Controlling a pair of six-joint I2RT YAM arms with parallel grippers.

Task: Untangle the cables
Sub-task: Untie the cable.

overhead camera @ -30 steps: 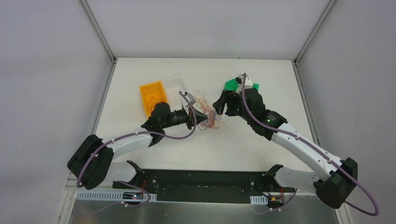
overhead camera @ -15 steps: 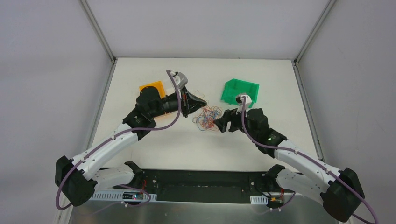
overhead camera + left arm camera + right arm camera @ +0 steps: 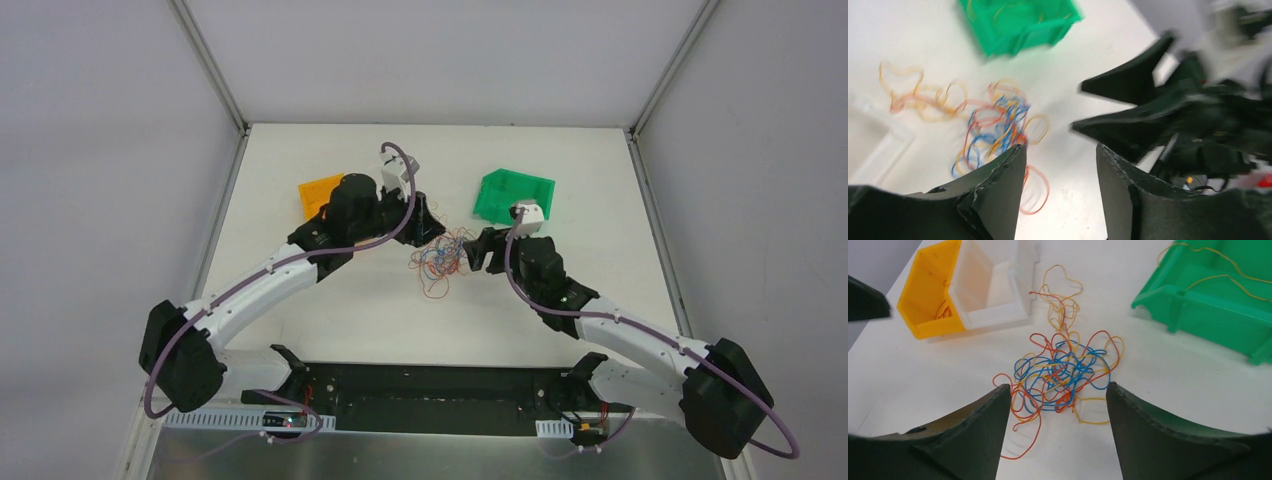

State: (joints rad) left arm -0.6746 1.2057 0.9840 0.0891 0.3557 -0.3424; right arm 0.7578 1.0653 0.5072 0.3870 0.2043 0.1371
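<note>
The cables [image 3: 445,258] lie on the table as a loose clump of thin orange, red and blue loops [image 3: 1063,370]. More orange strands trail off toward the far side [image 3: 918,97]. My left gripper [image 3: 428,222] is just behind and left of the clump, open, with bare table and a red loop in view between its fingers [image 3: 1060,147]. The loop [image 3: 1035,190] lies beside its left finger. My right gripper [image 3: 478,250] faces the clump from the right, open and empty [image 3: 1057,387], with the clump just beyond its fingertips.
A green bin [image 3: 513,195] with a few orange strands [image 3: 1218,265] stands at the back right. An orange bin [image 3: 318,190] and a clear white bin [image 3: 993,285] stand at the back left, partly under the left arm.
My left gripper lifted from the clump, swung back and opened. The right gripper came lower at the clump's right. The clump spread, one red strand trailing nearer.
</note>
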